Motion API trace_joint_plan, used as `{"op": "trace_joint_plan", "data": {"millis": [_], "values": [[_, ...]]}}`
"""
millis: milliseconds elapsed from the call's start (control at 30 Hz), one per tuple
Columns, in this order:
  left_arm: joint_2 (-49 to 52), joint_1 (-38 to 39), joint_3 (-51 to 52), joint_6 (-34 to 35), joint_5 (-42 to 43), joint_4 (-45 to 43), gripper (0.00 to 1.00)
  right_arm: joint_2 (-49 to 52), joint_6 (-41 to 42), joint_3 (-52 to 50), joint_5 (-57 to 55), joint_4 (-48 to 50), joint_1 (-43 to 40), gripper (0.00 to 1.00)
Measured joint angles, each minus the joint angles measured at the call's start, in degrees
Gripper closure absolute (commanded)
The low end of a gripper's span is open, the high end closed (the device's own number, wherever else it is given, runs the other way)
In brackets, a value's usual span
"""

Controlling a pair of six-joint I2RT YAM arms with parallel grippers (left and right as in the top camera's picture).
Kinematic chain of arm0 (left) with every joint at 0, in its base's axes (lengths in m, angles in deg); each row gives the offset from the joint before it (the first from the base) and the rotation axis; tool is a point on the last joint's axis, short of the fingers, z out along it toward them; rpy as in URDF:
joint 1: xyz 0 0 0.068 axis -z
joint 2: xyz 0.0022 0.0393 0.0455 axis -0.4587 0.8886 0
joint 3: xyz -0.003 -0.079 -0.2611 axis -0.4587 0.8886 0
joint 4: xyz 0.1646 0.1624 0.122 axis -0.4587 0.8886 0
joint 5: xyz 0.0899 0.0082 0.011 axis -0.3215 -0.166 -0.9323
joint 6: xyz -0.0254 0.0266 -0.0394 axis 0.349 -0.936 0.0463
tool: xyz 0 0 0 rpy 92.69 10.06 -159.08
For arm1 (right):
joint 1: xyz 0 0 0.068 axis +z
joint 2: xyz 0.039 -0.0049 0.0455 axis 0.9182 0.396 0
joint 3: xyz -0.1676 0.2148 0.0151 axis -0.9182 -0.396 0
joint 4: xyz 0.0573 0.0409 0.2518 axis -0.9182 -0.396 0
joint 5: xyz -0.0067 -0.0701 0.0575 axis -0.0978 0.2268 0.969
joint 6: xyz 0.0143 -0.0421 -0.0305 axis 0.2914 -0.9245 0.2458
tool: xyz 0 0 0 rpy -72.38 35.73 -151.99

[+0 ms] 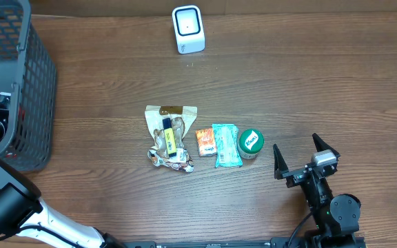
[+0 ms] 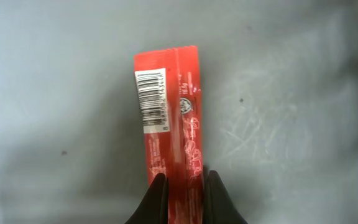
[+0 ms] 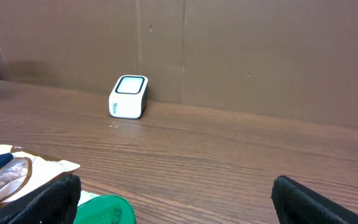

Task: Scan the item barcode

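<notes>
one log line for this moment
left gripper: jaws shut on red packet in basket | barcode: faces wrist camera | right gripper: jaws open, empty | scanner: untouched

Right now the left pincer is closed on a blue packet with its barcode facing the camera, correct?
No, the packet is red, not blue. The left wrist view shows the left pincer closed on its lower end, with the barcode facing the camera.
</notes>
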Motion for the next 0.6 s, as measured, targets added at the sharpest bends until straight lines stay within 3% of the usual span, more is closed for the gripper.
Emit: {"op": "trace_joint_plan", "data": {"millis": [100,233,267,333,600], "values": [[0.3,0.0,-1.9,5.4,0.1,0.5,0.95,0.0,0.0,0.0,0.0,0.0,0.0,0.0],[0.9,0.0,-8.3,15.1,0.1,1.1,0.5,0.0,0.0,0.0,0.0,0.0,0.0,0.0],[0.9,0.0,-9.5,16.3,-0.1,1.6,0.52,0.0,0.0,0.0,0.0,0.0,0.0,0.0],[0.9,0.0,-10.7,18.6,-2.1,3.5,0.45,0.0,0.0,0.0,0.0,0.0,0.0,0.0],[3.9,-0.1,-10.8,18.6,-7.0,10.6,0.4,0.0,0.0,0.0,0.0,0.0,0.0,0.0]]}}
